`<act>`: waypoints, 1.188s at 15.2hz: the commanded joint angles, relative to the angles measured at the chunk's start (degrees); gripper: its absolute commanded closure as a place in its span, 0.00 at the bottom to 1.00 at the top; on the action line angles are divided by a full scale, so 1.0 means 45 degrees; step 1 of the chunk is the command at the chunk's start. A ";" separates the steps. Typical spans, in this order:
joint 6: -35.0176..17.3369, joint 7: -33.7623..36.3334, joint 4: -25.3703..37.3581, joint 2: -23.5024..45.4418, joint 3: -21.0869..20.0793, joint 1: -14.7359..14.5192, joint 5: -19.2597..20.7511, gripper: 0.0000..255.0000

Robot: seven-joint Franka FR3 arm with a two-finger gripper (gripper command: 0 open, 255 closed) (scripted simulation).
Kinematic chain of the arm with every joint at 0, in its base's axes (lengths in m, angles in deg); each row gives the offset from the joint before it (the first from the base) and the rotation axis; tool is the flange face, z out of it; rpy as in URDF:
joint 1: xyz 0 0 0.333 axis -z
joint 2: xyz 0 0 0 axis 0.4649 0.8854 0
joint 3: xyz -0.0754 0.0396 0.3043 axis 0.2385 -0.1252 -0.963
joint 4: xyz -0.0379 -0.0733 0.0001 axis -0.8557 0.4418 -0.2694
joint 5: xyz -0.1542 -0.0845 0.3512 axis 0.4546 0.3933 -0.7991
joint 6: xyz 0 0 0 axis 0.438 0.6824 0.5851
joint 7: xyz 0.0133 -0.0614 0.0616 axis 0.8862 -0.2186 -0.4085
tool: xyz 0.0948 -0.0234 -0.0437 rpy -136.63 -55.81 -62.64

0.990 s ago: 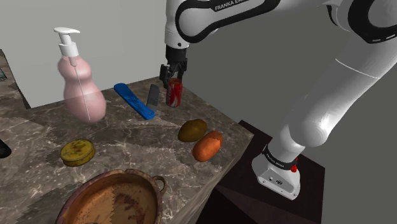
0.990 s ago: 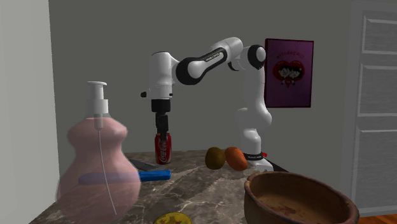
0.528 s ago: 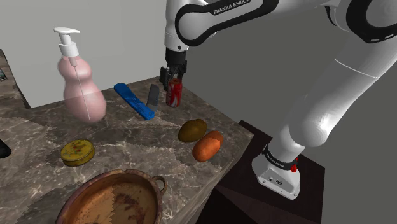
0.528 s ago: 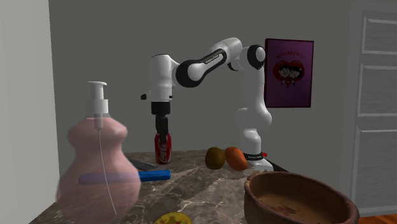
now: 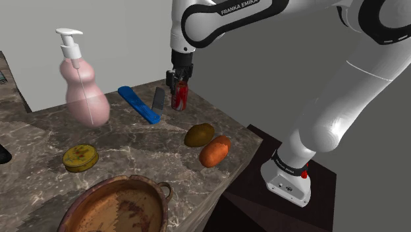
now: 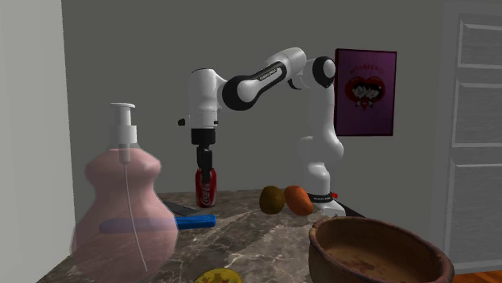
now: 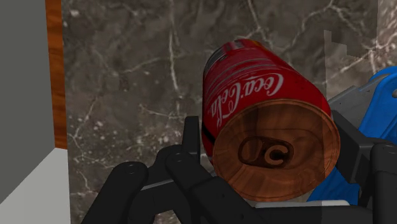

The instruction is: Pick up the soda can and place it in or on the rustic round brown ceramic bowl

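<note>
The red soda can [image 5: 180, 98] stands upright on the dark marble table [image 5: 151, 142] near its far edge. My black gripper [image 5: 179, 84] comes straight down on the can's top and is shut on it. In the wrist view the can [image 7: 267, 121] sits between the two fingers [image 7: 191, 137], which press its sides near the top. From the second exterior view the gripper [image 6: 206, 165] clasps the can [image 6: 207, 188]. The brown round bowl [image 5: 132, 180] with small handles sits at the table's near corner, well away from the can; its wall [image 6: 338, 261] shows low in the second exterior view.
A pink pump bottle [image 5: 82, 92], a blue flat bar [image 5: 138, 104] and a dark grey slab [image 5: 159, 99] lie close to the can. A brownish fruit [image 5: 199, 134] and an orange one [image 5: 215, 151] sit between can and bowl. A yellow disc [image 5: 80, 157] lies nearer the bowl.
The gripper sank a little over the can and its fingers closed on the can's sides. The can stands in the same place on the table.
</note>
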 commanded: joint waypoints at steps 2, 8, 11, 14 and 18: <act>0.0003 0.0000 -0.0004 0.0004 -0.0002 -0.0002 -0.0001 1.00; 0.0847 -0.0047 0.0552 -0.0289 0.0020 0.0006 -0.0060 1.00; 0.1355 -0.0067 0.0920 -0.0432 0.0032 0.0011 -0.0086 1.00; 0.1863 -0.0082 0.1311 -0.0551 0.0044 0.0016 -0.0106 1.00; 0.2541 -0.0097 0.1872 -0.0670 0.0060 0.0023 -0.0123 1.00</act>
